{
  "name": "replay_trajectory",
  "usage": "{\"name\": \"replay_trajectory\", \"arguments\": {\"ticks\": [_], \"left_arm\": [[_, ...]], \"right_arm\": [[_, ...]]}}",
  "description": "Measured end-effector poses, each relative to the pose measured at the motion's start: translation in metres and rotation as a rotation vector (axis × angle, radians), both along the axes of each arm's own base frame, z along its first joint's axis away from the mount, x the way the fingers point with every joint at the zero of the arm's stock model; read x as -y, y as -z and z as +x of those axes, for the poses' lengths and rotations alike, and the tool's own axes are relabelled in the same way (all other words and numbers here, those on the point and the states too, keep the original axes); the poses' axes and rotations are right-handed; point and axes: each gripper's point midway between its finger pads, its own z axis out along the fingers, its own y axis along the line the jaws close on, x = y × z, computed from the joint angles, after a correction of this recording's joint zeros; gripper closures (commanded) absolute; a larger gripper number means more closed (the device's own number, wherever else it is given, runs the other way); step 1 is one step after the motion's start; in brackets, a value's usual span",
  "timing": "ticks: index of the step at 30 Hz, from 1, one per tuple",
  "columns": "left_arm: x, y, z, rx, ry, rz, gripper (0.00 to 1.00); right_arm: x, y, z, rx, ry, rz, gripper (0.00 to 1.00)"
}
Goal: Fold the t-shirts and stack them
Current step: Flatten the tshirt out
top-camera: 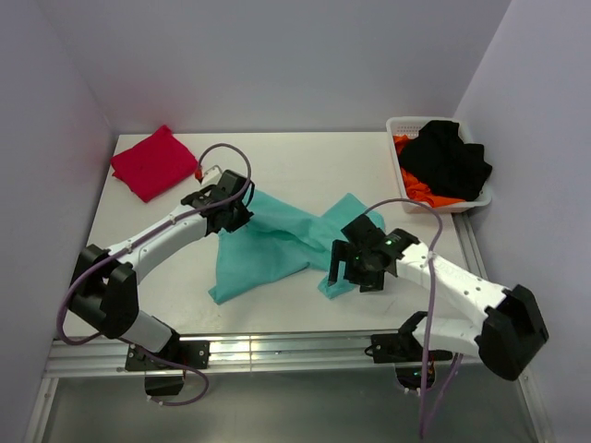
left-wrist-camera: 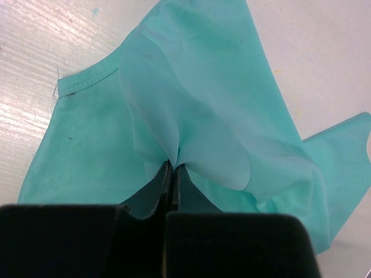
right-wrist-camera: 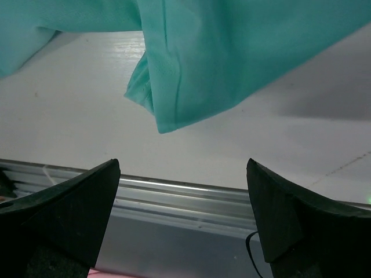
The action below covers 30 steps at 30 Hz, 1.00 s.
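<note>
The teal-green t-shirt [top-camera: 282,235] lies crumpled and stretched across the middle of the table. My left gripper [top-camera: 236,215] is shut on a pinch of its upper left part; in the left wrist view the closed gripper [left-wrist-camera: 173,166] holds a bunched fold of the teal cloth [left-wrist-camera: 197,98] lifted off the table. My right gripper [top-camera: 354,265] is open and empty beside the shirt's lower right corner; in the right wrist view that gripper [right-wrist-camera: 182,174] faces the table's front edge with the teal cloth [right-wrist-camera: 203,63] beyond the spread fingertips [right-wrist-camera: 87,197]. A crimson-red t-shirt [top-camera: 154,161] lies folded at the back left.
A white basket [top-camera: 395,129] at the back right holds black and orange clothes. The metal rail [top-camera: 277,346] runs along the table's front edge, also seen in the right wrist view [right-wrist-camera: 185,197]. Walls close the back and both sides.
</note>
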Motion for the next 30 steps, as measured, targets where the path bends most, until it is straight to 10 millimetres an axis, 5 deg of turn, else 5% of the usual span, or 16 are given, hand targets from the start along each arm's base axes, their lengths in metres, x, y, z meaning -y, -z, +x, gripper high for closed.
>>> {"name": "replay_trajectory", "arguments": {"ticks": [8, 16, 22, 24, 26, 30], "left_arm": [[-0.007, 0.009, -0.002, -0.021, 0.015, -0.004, 1.0], [-0.016, 0.01, 0.003, -0.022, 0.014, -0.011, 1.0], [-0.028, 0.015, 0.0, -0.033, 0.019, -0.007, 1.0], [-0.034, 0.016, 0.0, -0.036, 0.016, -0.005, 1.0], [-0.038, 0.017, -0.001, -0.039, 0.012, -0.004, 1.0], [-0.043, 0.018, 0.001, -0.042, 0.015, -0.005, 1.0]], "right_arm": [[-0.026, 0.031, -0.012, -0.074, -0.081, -0.084, 0.04], [-0.029, 0.044, -0.004, -0.078, -0.067, -0.116, 0.09], [-0.025, 0.058, 0.001, -0.093, -0.062, -0.175, 0.41], [-0.025, 0.061, 0.003, -0.094, -0.063, -0.187, 0.63], [-0.024, 0.064, 0.005, -0.096, -0.064, -0.201, 0.97], [-0.024, 0.065, 0.01, -0.088, -0.05, -0.222, 1.0]]}}
